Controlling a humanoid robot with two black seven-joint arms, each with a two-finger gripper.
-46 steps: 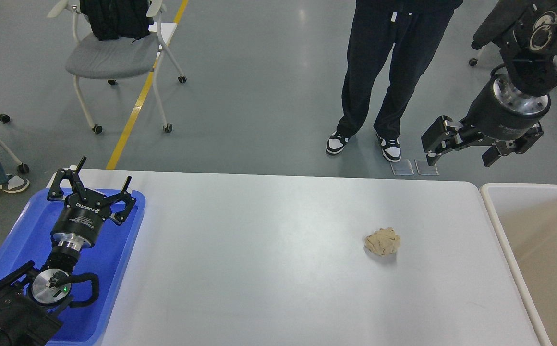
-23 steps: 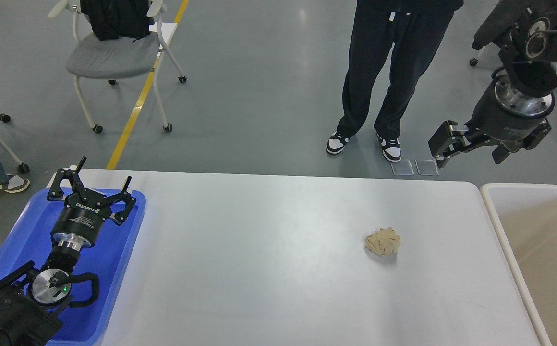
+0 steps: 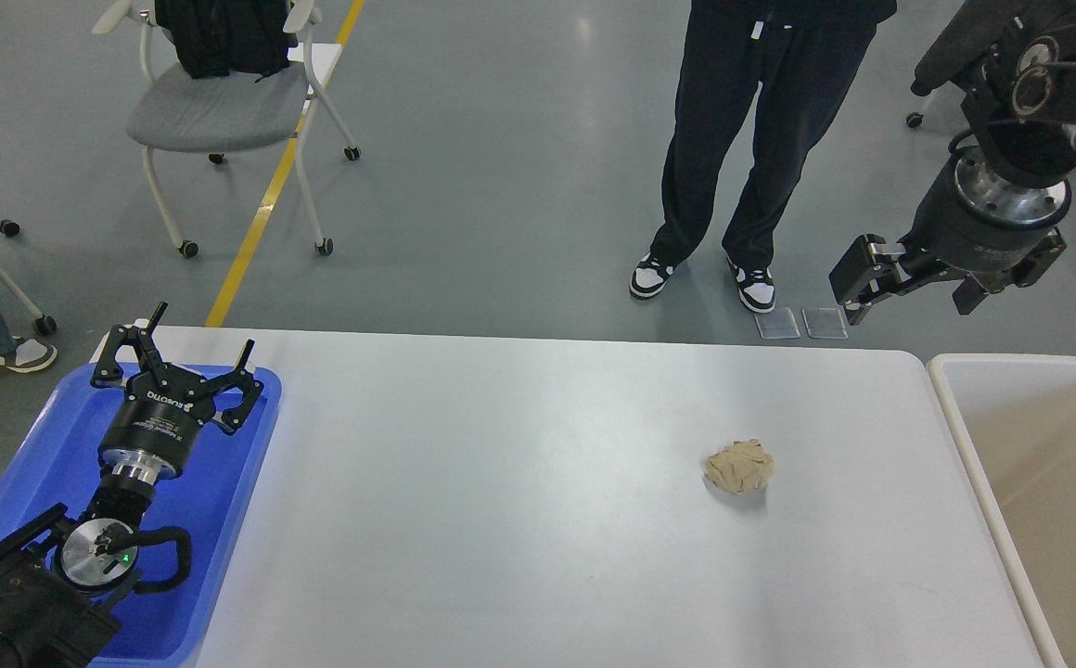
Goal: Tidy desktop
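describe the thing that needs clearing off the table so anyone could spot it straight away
Start at the big white table, with a blue tray on its left end and a beige bin at its right. Toward the right lies a small crumpled tan paper ball. It is the only loose thing on the bare tabletop.

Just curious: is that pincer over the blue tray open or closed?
Open. The left pincer has its fingers spread wide above the blue tray, holding nothing.

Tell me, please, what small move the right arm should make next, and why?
Probably lower the right tool toward the crumpled paper ball. The ball lies alone on the desktop, the tool hangs open beyond the far edge, and the beige bin stands right beside the table.
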